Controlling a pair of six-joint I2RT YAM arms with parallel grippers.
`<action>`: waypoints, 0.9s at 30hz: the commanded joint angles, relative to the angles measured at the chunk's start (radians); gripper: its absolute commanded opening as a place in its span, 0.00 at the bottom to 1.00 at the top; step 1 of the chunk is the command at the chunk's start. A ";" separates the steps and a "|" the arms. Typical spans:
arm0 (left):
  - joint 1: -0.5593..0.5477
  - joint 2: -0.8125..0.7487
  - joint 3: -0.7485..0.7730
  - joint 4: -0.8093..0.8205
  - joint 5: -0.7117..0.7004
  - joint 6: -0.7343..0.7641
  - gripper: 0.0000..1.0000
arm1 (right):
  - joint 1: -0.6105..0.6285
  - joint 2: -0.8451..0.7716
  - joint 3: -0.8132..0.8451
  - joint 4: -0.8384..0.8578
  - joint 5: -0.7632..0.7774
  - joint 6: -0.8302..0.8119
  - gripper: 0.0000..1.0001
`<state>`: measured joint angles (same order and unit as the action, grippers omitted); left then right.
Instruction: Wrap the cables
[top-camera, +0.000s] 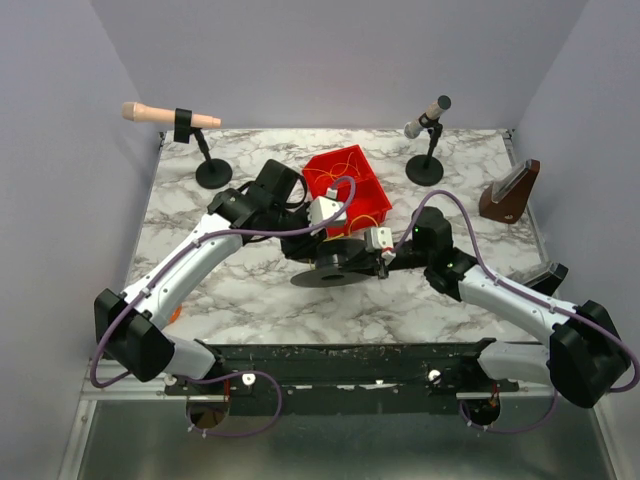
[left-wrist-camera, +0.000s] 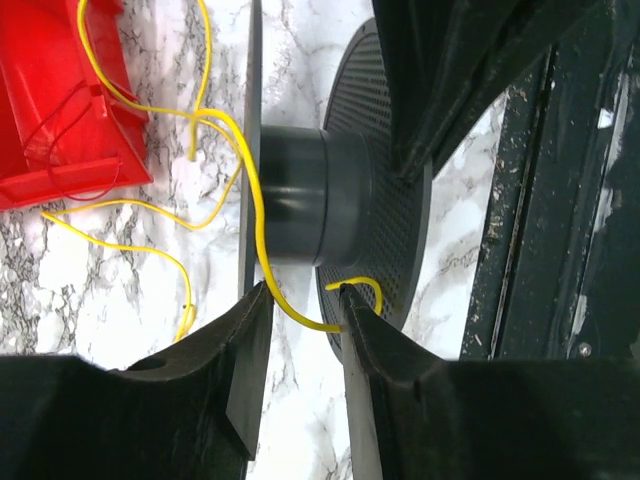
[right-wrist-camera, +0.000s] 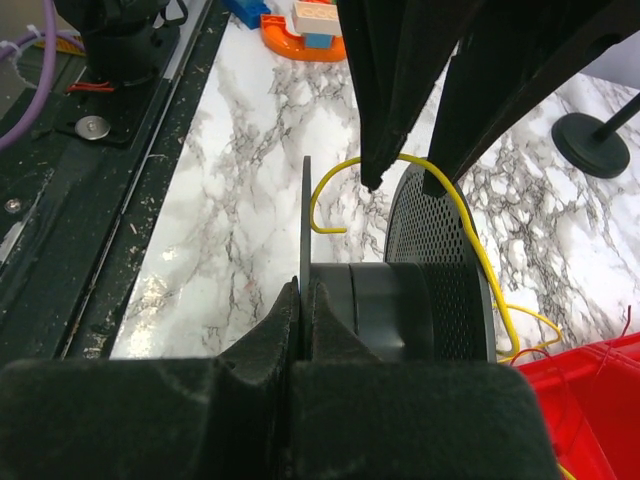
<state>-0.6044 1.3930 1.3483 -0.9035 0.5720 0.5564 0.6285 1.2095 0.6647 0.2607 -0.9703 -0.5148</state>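
A black spool (top-camera: 330, 265) is held up above the marble table, between both grippers. A thin yellow cable (left-wrist-camera: 255, 200) runs from the red bin (left-wrist-camera: 60, 150) over the spool's hub (left-wrist-camera: 300, 195) and across the gap between my left gripper's (left-wrist-camera: 305, 290) fingers. Its end hooks over the right fingertip (left-wrist-camera: 350, 300). The left jaws stand apart. My right gripper (right-wrist-camera: 303, 285) is shut on the spool's thin flange (right-wrist-camera: 303, 220). In the right wrist view the cable (right-wrist-camera: 470, 240) arches over the perforated flange (right-wrist-camera: 440, 250), under the left gripper (right-wrist-camera: 400, 185).
The red bin (top-camera: 345, 185) stands just behind the spool with loose yellow wire in it. Two microphones on stands (top-camera: 165, 115) (top-camera: 428, 115) are at the back. A brown wedge (top-camera: 510, 192) is at the right. An orange and blue toy (right-wrist-camera: 310, 25) lies near the front rail.
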 joint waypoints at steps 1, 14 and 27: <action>-0.006 -0.034 -0.009 -0.063 0.029 0.102 0.43 | 0.007 -0.010 -0.016 0.012 0.007 -0.025 0.01; -0.087 -0.042 -0.095 0.018 -0.029 0.111 0.19 | 0.008 -0.013 -0.016 0.015 0.018 -0.019 0.01; -0.086 -0.106 0.026 -0.064 -0.116 0.079 0.75 | 0.007 -0.005 -0.014 0.014 0.018 -0.016 0.01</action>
<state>-0.6876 1.3109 1.3109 -0.9215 0.4541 0.6380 0.6304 1.2095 0.6636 0.2615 -0.9657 -0.5171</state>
